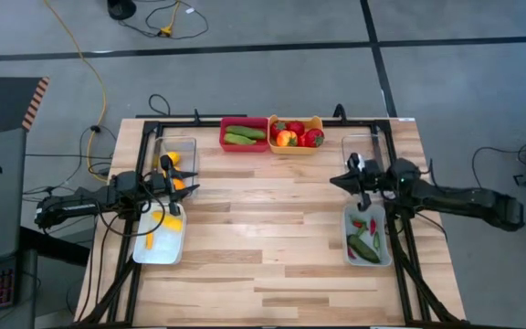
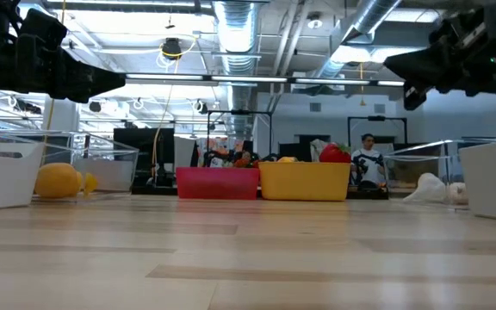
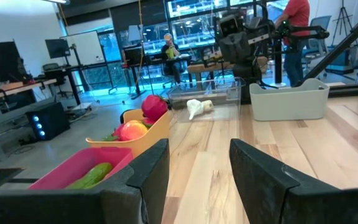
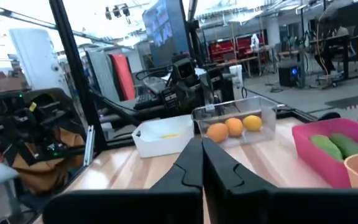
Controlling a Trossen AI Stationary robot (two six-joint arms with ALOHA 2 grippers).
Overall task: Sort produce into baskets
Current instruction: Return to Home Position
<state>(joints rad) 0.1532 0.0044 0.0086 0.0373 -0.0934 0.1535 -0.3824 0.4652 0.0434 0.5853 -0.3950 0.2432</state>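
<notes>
**Q:** ok what's on the wooden table (image 1: 272,228) at this moment? biggest stuff first pls

**A:** Two dark arms, both hanging well up off the boards. The left arm (image 1: 80,203) reaches in from the left edge and the right arm (image 1: 464,196) from the right. Each side has a pale tray near the front: white tray (image 1: 158,254) on the left, grey tray (image 1: 383,228) on the right. Just behind each tray is a clear tub, the left tub (image 1: 190,142) and the right tub (image 1: 363,142). In the middle of the back edge, the red bin (image 1: 223,135) and the orange-yellow bin (image 1: 295,151) sit side by side.

**Q:** and the grippers?

**A:** The left gripper (image 3: 197,149) hangs over where the left tub meets the white tray, fingers apart with nothing between them. The right gripper (image 4: 202,144) hangs by the end of the right tub that faces the grey tray, fingers pressed together and empty.

**Q:** produce?

**A:**
- Red bin: cucumbers (image 1: 243,136).
- Orange-yellow bin: red strawberries (image 1: 310,137) plus a peach-coloured piece (image 1: 286,139).
- Left tub: orange and yellow fruits (image 4: 234,127).
- White tray: yellow pieces (image 1: 167,222).
- Grey tray: chilies (image 1: 363,245), green and red.
- Right tub: a small white lump (image 3: 197,107), probably garlic, but it's too tiny to swear to.
</notes>
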